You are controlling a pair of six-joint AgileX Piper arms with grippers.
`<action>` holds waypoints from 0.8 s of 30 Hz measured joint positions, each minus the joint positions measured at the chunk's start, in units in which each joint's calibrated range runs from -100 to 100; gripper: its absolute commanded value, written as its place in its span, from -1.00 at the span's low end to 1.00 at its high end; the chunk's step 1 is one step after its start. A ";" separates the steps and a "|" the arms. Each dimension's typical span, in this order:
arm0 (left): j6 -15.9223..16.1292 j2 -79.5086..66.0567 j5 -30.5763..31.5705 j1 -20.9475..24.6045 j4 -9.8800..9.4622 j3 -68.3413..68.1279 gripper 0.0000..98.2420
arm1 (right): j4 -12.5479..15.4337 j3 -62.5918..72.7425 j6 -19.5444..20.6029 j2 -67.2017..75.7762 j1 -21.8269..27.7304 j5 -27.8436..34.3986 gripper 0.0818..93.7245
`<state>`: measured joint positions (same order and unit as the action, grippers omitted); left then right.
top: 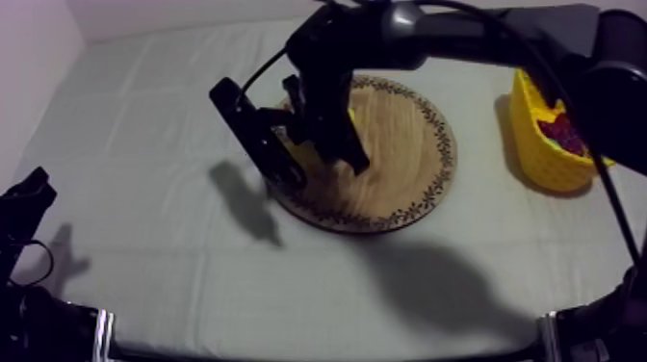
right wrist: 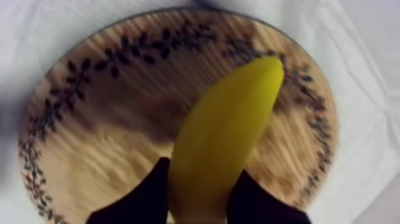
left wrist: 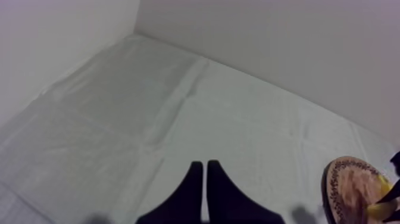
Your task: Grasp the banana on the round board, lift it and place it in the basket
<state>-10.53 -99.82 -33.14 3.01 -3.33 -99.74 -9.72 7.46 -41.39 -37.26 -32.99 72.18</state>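
Banana (right wrist: 232,119): on or just over the wooden board (right wrist: 107,137), held by the right gripper (right wrist: 202,173); not in the yellow basket (top: 534,154).
Grip: the right gripper is closed round the banana's near end, one black finger (right wrist: 152,196) on each side of it. The fruit's far tip points toward the board's patterned rim.
Lift: it cannot be told whether the banana is clear of the wood or resting on it; a shadow lies beneath it.
Right arm: in the top view it reaches in from the upper right and hangs over the left half of the wooden board.
Destination: the yellow basket stands at the table's right side, well apart from the board. A dark red thing lies in it; its kind cannot be told.
Idle side: the left gripper (left wrist: 205,164) has its fingers together as a narrow wedge with nothing between them, over bare cloth (left wrist: 178,107).
Done: the grasp appears made.
Outstanding: by judgement, the lift, the carry rightward and the release into the basket.
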 measured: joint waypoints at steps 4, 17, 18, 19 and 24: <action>0.00 0.00 0.00 0.00 0.00 0.00 -1.00 | 0.45 0.25 -1.42 5.17 0.50 2.29 -0.62; 0.02 0.00 0.00 0.00 0.00 0.00 -1.00 | 1.13 1.82 -4.64 20.64 0.69 12.40 -0.62; 0.02 0.00 0.00 0.00 0.00 0.00 -1.00 | 1.21 1.88 -4.68 21.46 0.57 13.14 -0.62; 0.02 0.00 0.00 0.00 0.00 0.00 -1.00 | 1.31 1.88 -4.77 22.20 0.44 14.07 -0.62; 0.02 0.00 0.00 0.00 0.00 0.00 -1.00 | 1.31 0.64 -3.90 24.47 -0.17 15.72 -0.61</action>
<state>-10.51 -99.82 -33.14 3.01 -3.33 -99.74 -8.41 8.10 -45.29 -12.80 -33.16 87.90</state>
